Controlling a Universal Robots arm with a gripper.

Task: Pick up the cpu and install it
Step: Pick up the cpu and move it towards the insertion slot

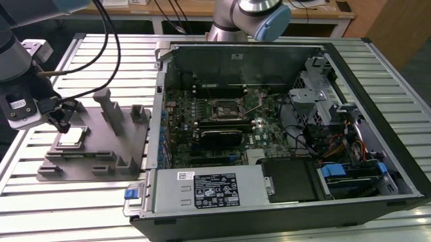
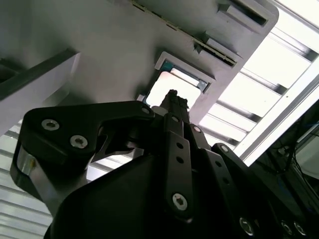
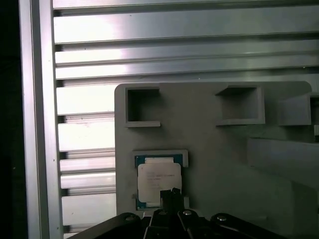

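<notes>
Your jaws are drawn together, with no gap showing between the black fingertips (image 1: pixel 64 126) and nothing held between them. In the first wrist view those fingertips (image 3: pixel 170 195) stand over one edge of the small flat square cpu with the silvery-white top (image 3: pixel 158 180). You cannot tell from any view whether they touch it or hang just above it. In the second wrist view the fingertips (image 2: pixel 172 99) point straight at the cpu (image 2: pixel 169 85).

Your arm's grey wrist section (image 1: pixel 17 70) comes in at the exterior view's left. It is turned downward, with black cables running up from it, so the jaws point down at the fixture.

The cpu (image 1: pixel 72 137) lies flat in a shallow square recess of the grey plastic fixture (image 1: pixel 101 164), near the fixture's edge on the exterior view's left. The fixture (image 3: pixel 224 164) also carries upright blocks and two open square pockets (image 3: pixel 142 105). It rests on the slatted aluminium desk (image 1: pixel 60 201).

Just beside the fixture, on the exterior view's right, lies the open black computer case (image 1: pixel 243 63). The case holds a green motherboard (image 1: pixel 181 126) with a black-framed square socket (image 1: pixel 225 107) near its middle. The cpu is well apart from that socket.
</notes>
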